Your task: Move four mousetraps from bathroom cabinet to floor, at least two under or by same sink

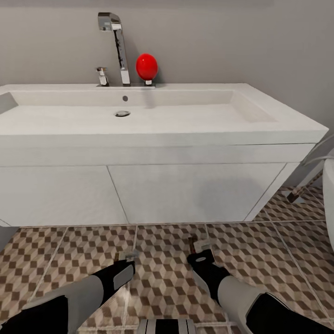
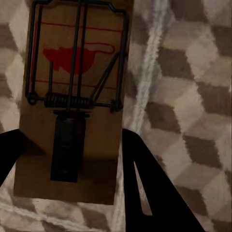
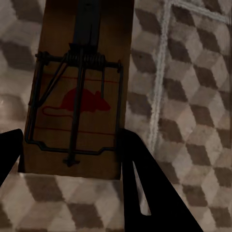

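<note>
My left gripper [image 1: 124, 256] hangs low over the cube-pattern bathroom floor [image 1: 260, 260], just in front of the sink's white vanity front [image 1: 195, 190]. It is shut on a mousetrap [image 2: 77, 63], a brown slab with a wire spring and a red mouse print, which sits between the black fingers [image 2: 140, 179] above the tiles. My right gripper [image 1: 197, 250] is beside it, shut on a second mousetrap [image 3: 82, 101], seen as a brown sliver [image 1: 191, 243] at its tip. The wide white sink [image 1: 185, 116] spans the view above. The cabinet and the other mousetraps are out of view.
A tall chrome tap [image 1: 121, 51] and a red rounded object [image 1: 146, 66] stand on the sink's back ledge. A white fixture [image 1: 328, 195] and a chrome pipe [image 1: 315, 160] sit at the right edge. A gap runs under the vanity above the tiles.
</note>
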Motion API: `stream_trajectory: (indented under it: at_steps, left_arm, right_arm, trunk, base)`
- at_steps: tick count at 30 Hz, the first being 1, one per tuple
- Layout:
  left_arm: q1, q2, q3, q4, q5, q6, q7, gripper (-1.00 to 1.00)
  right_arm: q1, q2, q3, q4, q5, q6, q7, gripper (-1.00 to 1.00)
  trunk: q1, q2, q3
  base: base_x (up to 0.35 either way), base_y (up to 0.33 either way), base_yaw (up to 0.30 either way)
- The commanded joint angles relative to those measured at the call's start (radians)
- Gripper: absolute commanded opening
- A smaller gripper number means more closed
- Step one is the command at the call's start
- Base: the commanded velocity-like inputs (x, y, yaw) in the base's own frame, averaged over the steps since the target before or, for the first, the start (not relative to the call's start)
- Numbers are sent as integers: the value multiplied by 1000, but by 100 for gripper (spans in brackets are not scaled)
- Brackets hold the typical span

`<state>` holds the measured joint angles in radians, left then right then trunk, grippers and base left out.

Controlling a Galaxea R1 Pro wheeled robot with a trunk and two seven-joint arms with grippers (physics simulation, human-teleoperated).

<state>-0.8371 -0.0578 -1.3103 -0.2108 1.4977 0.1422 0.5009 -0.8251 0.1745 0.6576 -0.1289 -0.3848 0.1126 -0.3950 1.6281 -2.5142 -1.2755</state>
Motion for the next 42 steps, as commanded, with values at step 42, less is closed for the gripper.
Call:
stream_trajectory:
  at_steps: [42]
  left_arm:
    - [-74,15,1,11,-290,-103,-7,-100]
  right_arm:
    - [-54,-1,2,-70,-25,117,-16,-100]
  trunk:
    - [0,0,-1]
  base:
    - [0,0,0]
